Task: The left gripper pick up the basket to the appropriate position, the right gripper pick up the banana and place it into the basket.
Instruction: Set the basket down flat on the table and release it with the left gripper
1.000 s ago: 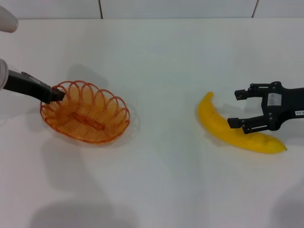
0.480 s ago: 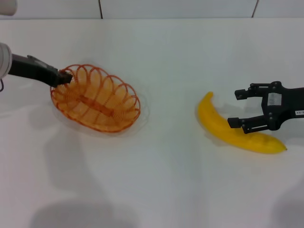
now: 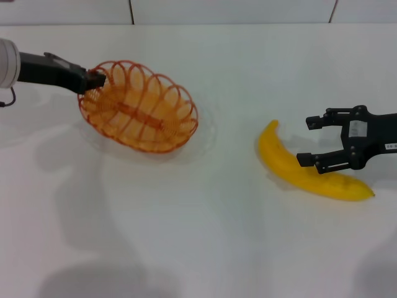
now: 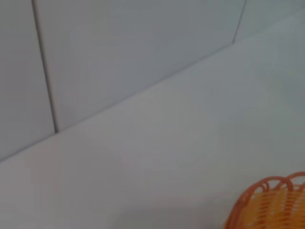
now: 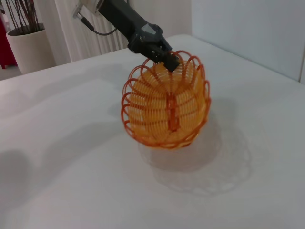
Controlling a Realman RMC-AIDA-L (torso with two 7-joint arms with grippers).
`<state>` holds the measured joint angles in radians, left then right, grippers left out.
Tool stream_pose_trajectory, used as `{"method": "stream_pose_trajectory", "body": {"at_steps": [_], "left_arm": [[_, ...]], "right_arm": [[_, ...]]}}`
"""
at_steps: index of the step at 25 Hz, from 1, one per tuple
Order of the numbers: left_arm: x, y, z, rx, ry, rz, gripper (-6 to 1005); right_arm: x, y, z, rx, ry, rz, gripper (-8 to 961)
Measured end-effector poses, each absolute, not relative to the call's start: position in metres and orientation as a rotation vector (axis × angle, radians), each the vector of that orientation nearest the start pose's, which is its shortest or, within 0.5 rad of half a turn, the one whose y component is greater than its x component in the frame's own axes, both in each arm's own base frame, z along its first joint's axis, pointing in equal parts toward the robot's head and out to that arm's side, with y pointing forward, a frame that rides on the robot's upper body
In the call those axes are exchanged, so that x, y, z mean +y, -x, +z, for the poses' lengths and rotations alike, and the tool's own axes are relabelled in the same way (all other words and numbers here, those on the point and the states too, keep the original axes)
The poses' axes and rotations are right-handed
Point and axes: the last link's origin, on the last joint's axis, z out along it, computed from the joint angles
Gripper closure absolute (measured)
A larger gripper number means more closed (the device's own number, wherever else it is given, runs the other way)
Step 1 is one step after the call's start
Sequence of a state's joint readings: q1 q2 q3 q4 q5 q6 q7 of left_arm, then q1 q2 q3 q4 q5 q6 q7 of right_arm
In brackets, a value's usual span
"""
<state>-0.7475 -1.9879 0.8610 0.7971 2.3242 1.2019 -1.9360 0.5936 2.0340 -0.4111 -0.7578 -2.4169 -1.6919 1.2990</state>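
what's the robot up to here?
The left gripper is shut on the rim of the orange basket, which it holds tilted in the air above the white table. The banana lies on the table to the robot's right. The right gripper hangs open over it and has not gripped it.
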Motion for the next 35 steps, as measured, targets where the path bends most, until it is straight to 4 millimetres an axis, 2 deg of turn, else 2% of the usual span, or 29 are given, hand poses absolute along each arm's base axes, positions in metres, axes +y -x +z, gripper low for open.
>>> {"method": "stream_pose_trajectory", "body": {"at_steps": [5,19,35], "left_arm": [[0.432,0.231,0.041,-0.801,2.499,-0.165,912],[0.427,0.239,0.014,-0.888,2.479,-0.259,913],[0.423,0.25,0.0,-0.957,2.43,-0.356,911]], "right_arm": [[0.329,-0.291,0.042,0.5,2.813,0.359,60],[0.33,-0.288,0.036,0.494,2.841,0.359,60],[0.33,-0.287,0.035,0.484,2.849,0.354,59]]}}
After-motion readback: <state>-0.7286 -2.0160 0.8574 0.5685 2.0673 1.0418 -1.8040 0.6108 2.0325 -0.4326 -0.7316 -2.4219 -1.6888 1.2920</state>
